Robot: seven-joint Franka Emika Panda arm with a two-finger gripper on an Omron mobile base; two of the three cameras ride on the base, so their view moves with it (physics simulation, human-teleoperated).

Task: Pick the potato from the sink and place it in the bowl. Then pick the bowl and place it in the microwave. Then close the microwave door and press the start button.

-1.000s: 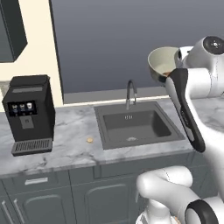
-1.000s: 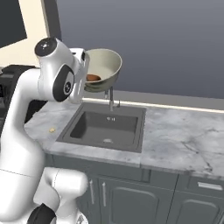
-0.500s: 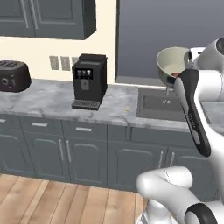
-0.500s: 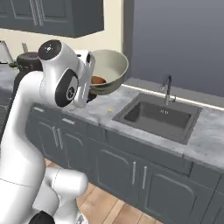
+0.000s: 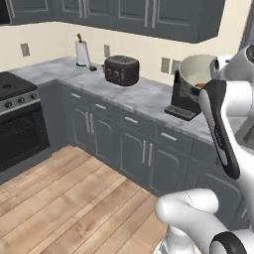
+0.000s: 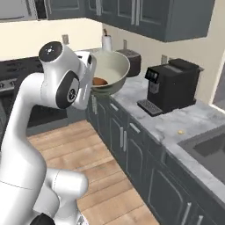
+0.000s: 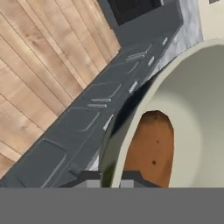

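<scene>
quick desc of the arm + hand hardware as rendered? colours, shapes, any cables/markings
The arm is glossy white, built of fat rounded links, with dark grey to black joint rings and round end caps. One link carries a long dark stripe along its edge. No cables or lettering visible. The hand ends in two small dark grey, blocky finger tips.

Bowl (image 6: 109, 70): cream-white inside, olive-green tint on the outer rim. Potato (image 7: 151, 151) in it: orange-brown with dark specks. Counter (image 5: 144, 96) under the bowl: grey marbled. Cabinets (image 5: 124, 144) below the counter: dark slate grey, silver handles. Toaster (image 5: 121, 70) and coffee machine (image 6: 173, 85) on the counter: black. Floor (image 5: 59, 198) in front of the cabinets: light wood planks. Wall behind the counter: pale yellow.
</scene>
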